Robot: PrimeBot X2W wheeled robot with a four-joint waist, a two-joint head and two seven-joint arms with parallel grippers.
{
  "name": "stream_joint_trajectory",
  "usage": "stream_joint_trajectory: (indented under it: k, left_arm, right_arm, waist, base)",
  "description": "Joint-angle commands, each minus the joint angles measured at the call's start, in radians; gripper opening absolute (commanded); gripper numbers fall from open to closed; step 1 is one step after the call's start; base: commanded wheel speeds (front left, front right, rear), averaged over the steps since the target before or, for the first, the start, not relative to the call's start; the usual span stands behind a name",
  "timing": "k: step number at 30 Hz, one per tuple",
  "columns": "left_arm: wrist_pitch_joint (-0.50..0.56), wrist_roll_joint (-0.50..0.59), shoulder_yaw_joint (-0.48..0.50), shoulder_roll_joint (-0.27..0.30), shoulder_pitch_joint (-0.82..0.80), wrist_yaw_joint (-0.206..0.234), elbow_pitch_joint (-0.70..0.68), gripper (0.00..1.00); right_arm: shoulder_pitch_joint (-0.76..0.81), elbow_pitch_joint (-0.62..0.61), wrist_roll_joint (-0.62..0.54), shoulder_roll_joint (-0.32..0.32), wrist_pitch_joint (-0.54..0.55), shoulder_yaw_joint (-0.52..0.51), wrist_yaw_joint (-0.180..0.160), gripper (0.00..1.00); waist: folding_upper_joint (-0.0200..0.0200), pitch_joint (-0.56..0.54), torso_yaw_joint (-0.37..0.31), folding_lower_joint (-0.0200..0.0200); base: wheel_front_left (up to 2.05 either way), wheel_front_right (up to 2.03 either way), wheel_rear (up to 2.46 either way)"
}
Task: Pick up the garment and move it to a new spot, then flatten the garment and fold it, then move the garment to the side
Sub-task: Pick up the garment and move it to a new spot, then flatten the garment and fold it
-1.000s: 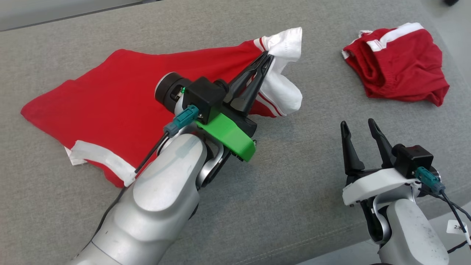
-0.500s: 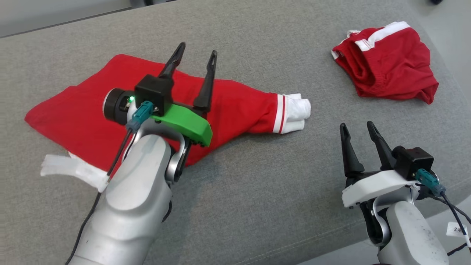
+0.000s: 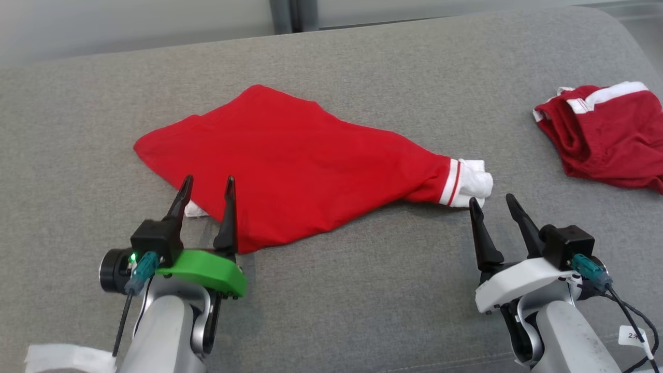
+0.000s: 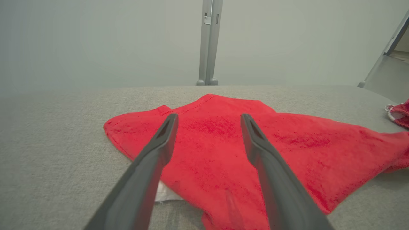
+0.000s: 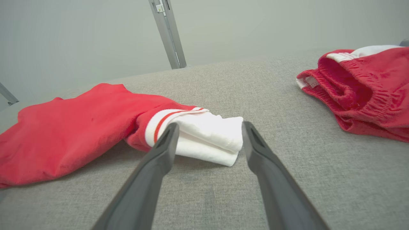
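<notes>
Bare indoor test space, most likely a robotics lab rather than a home. A broad grey upholstered surface point(image 3: 331, 311), woven like sofa fabric, spreads from 9 to 3 o'clock in the head view. Behind it, at 12 o'clock, stands a plain pale wall point(image 4: 96, 38) split by 1 upright metal post point(image 4: 207, 41). A slanted metal strut point(image 4: 388, 48) rises at 2 o'clock in the left wrist view. A red garment point(image 3: 300, 155) lies at centre, a second red garment point(image 3: 606, 134) at 2 o'clock. A small handwritten paper tag point(image 3: 633, 335) shows at 5 o'clock.
</notes>
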Motion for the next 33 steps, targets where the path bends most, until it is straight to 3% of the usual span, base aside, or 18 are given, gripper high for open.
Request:
stream_joint_trajectory:
  k: [1, 13, 14, 16, 17, 21, 26, 29, 31, 33]
  left_arm:
    - [0.001, 0.011, 0.022, 0.002, 0.044, -0.005, -0.017, 1.00]
    - [0.001, -0.043, 0.034, 0.000, 0.212, 0.002, -0.081, 1.00]
    - [0.001, -0.048, 0.033, 0.000, 0.215, 0.004, -0.084, 1.00]
    - [0.001, -0.051, 0.029, 0.000, 0.214, 0.003, -0.092, 1.00]
    - [0.001, -0.055, 0.027, 0.000, 0.212, 0.002, -0.094, 1.00]
    - [0.001, -0.065, 0.021, 0.000, 0.191, 0.002, -0.102, 1.00]
    - [0.001, -0.089, -0.004, 0.000, 0.165, 0.004, -0.109, 1.00]
    - [0.001, -0.107, -0.040, 0.000, 0.149, -0.001, -0.111, 1.00]
    - [0.001, -0.128, -0.084, 0.000, 0.134, 0.003, -0.112, 1.00]
    - [0.001, -0.135, -0.108, 0.000, 0.127, 0.008, -0.111, 1.00]
  right_arm:
    - [0.014, 0.006, 0.001, -0.002, 0.000, 0.007, -0.002, 1.00]
    - [-0.004, 0.102, -0.024, -0.003, 0.000, 0.001, -0.002, 1.00]
    - [-0.009, 0.107, -0.027, -0.003, 0.000, -0.006, -0.002, 0.76]
    - [-0.023, 0.116, -0.031, -0.008, 0.000, -0.020, -0.002, 0.05]
    - [-0.031, 0.122, -0.037, -0.018, 0.000, -0.030, -0.002, 0.00]
    - [-0.088, 0.120, -0.049, -0.051, 0.000, -0.053, -0.002, 0.00]
    - [-0.217, 0.105, -0.079, -0.146, 0.000, -0.084, -0.002, 0.00]
    - [-0.315, 0.159, -0.120, -0.227, 0.000, -0.101, -0.002, 0.00]
    - [-0.412, 0.252, -0.171, -0.314, 0.000, -0.126, -0.002, 0.00]
    - [-0.467, 0.313, -0.211, -0.352, 0.000, -0.158, -0.002, 0.00]
  waist:
    - [0.0000, -0.047, 0.072, 0.0000]
    - [0.0000, -0.042, 0.220, 0.0000]
    - [0.0000, -0.039, 0.228, 0.0000]
    - [0.0000, -0.031, 0.243, 0.0000]
    - [0.0000, -0.026, 0.249, 0.0000]
    - [0.0000, -0.001, 0.274, 0.0000]
    - [0.0000, 0.033, 0.313, 0.0000]
    - [0.0000, 0.054, 0.357, 0.0000]
    - [0.0000, 0.075, 0.416, 0.0000]
    - [0.0000, 0.085, 0.452, 0.0000]
  base:
    - [0.00, 0.00, 0.00]
    - [0.00, 0.00, 0.00]
    - [0.00, 0.00, 0.00]
    - [0.00, 0.00, 0.00]
    - [0.00, 0.00, 0.00]
    - [0.00, 0.00, 0.00]
    - [0.00, 0.00, 0.00]
    - [0.00, 0.00, 0.00]
    - [0.00, 0.00, 0.00]
    - [0.00, 0.00, 0.00]
